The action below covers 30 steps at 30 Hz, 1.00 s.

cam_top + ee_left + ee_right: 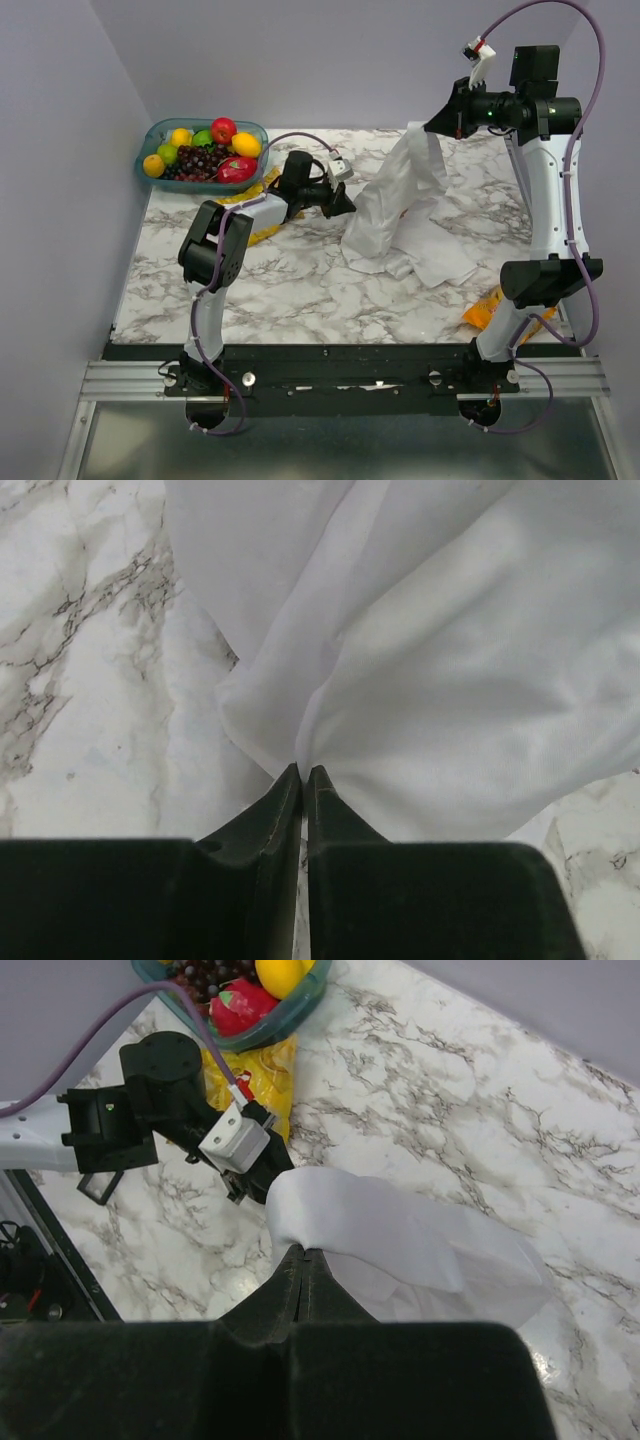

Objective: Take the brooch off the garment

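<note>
Both end effectors (303, 772) (303, 1252) pinch soft, creased white garment (392, 212).

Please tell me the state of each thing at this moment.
Large white fabric shirt: one end lifted, rest crumpled below.
Left gripper: shut on the shirt.
Right gripper: raised, shut on the shirt.
Small orange-gold brooch: just visible among the shirt's folds.
Teal plastic bowl: full of fruit.
Yellow chip bag: lying partly under the left arm.
Orange snack packet: lying by the right arm's base.
</note>
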{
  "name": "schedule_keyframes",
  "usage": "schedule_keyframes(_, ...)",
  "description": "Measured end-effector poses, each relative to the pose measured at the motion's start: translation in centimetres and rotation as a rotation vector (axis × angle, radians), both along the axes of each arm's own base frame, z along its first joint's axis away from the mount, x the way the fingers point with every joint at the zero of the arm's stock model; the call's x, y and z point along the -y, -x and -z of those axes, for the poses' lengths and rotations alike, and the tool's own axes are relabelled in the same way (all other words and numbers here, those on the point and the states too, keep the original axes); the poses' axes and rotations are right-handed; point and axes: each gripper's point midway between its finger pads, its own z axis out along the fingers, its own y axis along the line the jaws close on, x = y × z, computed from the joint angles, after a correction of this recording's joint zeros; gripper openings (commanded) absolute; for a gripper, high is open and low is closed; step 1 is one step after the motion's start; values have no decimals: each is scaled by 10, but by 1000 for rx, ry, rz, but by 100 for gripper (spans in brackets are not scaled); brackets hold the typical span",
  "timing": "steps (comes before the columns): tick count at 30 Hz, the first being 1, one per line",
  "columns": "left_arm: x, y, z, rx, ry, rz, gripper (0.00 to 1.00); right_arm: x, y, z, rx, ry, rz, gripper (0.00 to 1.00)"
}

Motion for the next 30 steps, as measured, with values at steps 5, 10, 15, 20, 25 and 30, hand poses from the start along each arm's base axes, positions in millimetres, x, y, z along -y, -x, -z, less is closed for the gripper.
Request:
schedule_keyframes(5,-6,0,-2,-5,-13,-6,0,0,-3,1,-3,-1,5,0)
schedule_keyframes(10,-36,-17,-40,49,-3,-86,0,10,-25,-10,54,7,55,0)
schedule_keyframes(15,-90,-48,-126,194,45,-226,0,38,-53,-30,153,3,181,1)
schedule_keyframes(20,-117,-52,-242,433,92,-277,0,60,-74,-55,272,12,295,1)
schedule_keyframes(25,-116,-32,-324,603,111,-255,0,76,-73,-93,405,22,390,0)
schedule_keyframes(30,-121,-14,-352,687,86,-252,0,81,-37,-136,524,22,423,1)
